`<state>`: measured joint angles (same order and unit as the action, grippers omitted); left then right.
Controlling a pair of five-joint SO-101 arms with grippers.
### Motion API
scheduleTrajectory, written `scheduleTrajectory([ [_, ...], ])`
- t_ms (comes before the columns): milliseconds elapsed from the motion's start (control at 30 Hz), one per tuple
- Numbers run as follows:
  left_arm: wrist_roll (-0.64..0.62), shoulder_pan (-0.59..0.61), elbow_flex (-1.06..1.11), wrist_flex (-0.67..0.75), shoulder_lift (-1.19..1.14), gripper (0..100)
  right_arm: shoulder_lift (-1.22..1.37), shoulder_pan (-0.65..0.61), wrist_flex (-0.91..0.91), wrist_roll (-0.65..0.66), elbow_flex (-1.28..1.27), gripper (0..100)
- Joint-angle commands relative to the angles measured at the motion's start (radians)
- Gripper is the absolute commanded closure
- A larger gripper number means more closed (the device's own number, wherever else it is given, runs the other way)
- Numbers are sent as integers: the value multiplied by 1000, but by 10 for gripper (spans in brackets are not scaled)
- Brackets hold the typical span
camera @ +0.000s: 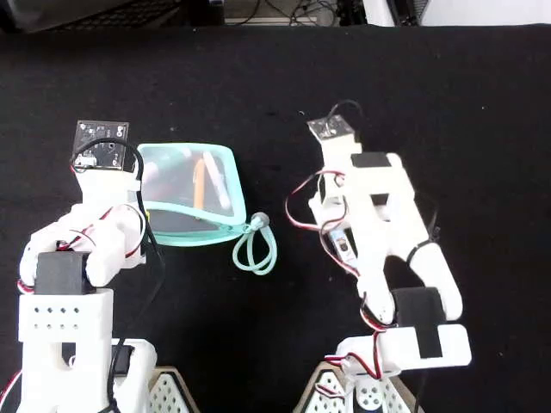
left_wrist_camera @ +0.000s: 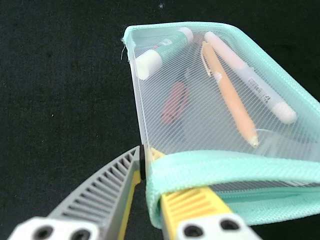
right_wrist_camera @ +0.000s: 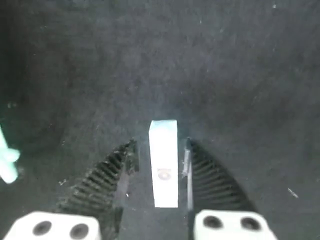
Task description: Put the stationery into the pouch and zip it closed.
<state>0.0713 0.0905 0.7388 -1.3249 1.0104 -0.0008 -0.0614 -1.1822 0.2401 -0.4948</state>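
A mint mesh pouch (camera: 185,185) lies on the black table with its mouth gaping along the near edge. Inside the pouch (left_wrist_camera: 200,120) I see an orange pen (left_wrist_camera: 227,95), a white marker (left_wrist_camera: 250,80), a glue stick (left_wrist_camera: 160,52) and a small red item (left_wrist_camera: 174,102). My left gripper (left_wrist_camera: 146,160) is shut on the pouch's end by the zip band (left_wrist_camera: 235,167); in the high view this left gripper (camera: 145,215) is at the pouch's left edge. A white eraser (right_wrist_camera: 163,162) lies between the spread fingers of my right gripper (right_wrist_camera: 157,147), with a gap on each side.
The pouch's mint loop strap (camera: 255,248) and grey zip pull (camera: 258,220) trail off its right end; a bit of strap (right_wrist_camera: 7,160) shows in the right wrist view. Red and black cables hang off the right arm (camera: 297,206). The table's far edge (camera: 275,24) runs along the back.
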Motion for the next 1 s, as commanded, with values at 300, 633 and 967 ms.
scheduleTrajectory([
  [300, 12, 5, -38, -5, 8, 967, 255, -6, -124, 132, 234, 875],
  [633, 12, 5, -38, -5, 8, 967, 374, -6, -124, 132, 303, 878],
  [967, 12, 5, -38, -5, 8, 967, 320, -14, -258, 132, 409, 986],
])
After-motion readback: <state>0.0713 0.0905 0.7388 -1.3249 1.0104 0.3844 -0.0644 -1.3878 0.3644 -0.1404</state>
